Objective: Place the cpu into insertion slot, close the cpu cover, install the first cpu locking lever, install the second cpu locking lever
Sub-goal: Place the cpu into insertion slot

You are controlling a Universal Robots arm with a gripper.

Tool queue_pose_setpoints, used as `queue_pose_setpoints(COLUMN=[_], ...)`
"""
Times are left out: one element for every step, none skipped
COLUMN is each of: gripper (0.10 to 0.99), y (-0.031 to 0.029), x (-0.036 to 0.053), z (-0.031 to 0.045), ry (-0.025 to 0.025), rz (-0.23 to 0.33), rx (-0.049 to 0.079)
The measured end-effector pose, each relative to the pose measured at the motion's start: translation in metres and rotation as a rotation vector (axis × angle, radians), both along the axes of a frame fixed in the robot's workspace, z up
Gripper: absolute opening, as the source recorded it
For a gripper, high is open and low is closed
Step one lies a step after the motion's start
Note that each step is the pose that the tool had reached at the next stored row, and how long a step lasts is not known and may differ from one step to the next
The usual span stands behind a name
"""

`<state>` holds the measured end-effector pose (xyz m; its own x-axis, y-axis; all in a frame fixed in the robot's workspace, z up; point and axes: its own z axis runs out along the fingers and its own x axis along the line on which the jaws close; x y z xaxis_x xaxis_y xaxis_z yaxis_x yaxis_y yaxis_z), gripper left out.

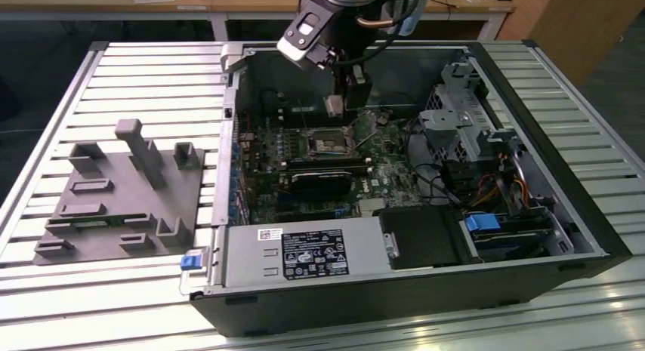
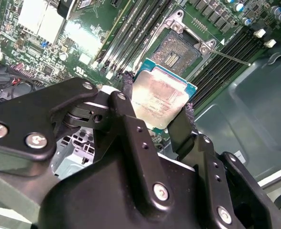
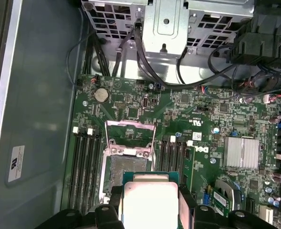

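So I'm holding the chip [image 2: 165, 90] pinched in the gripper [image 2: 157, 99] near the empty socket [image 2: 181, 50]; the cover [image 3: 129, 125] is standing open, nothing seated or locked yet.

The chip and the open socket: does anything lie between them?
Nothing: in the second wrist view the chip, gripped by the tool, hangs clear of the bare socket.
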<state>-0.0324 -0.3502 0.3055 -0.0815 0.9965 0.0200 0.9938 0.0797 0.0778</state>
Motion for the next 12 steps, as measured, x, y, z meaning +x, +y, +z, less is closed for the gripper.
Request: queue_pose_setpoints(gripper=[0.541,0.541,0.541,0.541,0.541,0.541,0.541,0.541,0.541,0.541,0.541,0.541], y=[0.0000,0.0000,0.0000,0.0000,0.0000,0.0000,0.0000,0.0000,0.0000,0.0000,0.0000,0.0000], x=[0.0000,0.0000,0.0000,0.0000,0.0000,0.0000,0.0000,0.0000,0.0000,0.0000,0.0000,0.0000], z=[-0.0005,-0.0010,-0.0015,-0.0019,-0.0023,-0.0028,-0.0050,-0.0051,-0.0053,-0.0055,-0.0058,-0.0061], ry=[0.0000,0.0001,0.0000,0.0001,0.0001,0.0000,0.0002,0.0003,0.0002,0.0001,0.0001,0.0001], rz=[0.000,0.000,0.000,0.000,0.000,0.000,0.000,0.000,0.000,0.000,0.000,0.000], rx=[0.000,0.000,0.000,0.000,0.000,0.000,0.000,0.000,0.000,0.000,0.000,0.000])
